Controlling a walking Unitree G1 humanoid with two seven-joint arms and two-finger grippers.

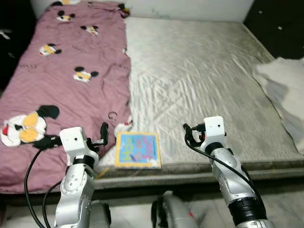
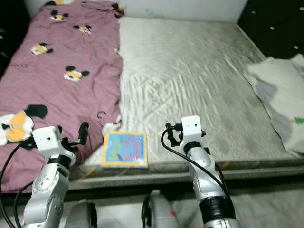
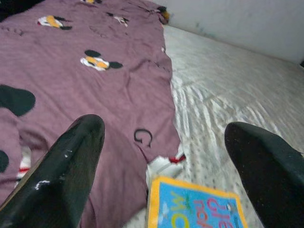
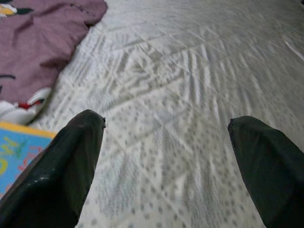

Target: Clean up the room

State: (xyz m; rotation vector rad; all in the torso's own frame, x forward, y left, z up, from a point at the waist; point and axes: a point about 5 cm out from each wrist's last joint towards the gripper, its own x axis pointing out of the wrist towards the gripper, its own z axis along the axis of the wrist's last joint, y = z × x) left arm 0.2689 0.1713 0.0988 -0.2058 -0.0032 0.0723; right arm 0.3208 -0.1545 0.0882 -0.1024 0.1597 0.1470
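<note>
You are lining up on the book (image 1: 137, 150) lying flat at the mattress's (image 1: 209, 71) near edge, between your left gripper (image 3: 164, 156) and right gripper (image 4: 166, 156), both spread wide and empty, so lower one onto it next.

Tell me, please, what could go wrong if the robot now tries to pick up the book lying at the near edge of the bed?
The book lies flat at the bed's near edge, so a push from the open left end effector might slide it off. It also lies right beside the purple blanket's edge, which a finger could snag. The open right end effector hovers over bare mattress, not the book.
</note>
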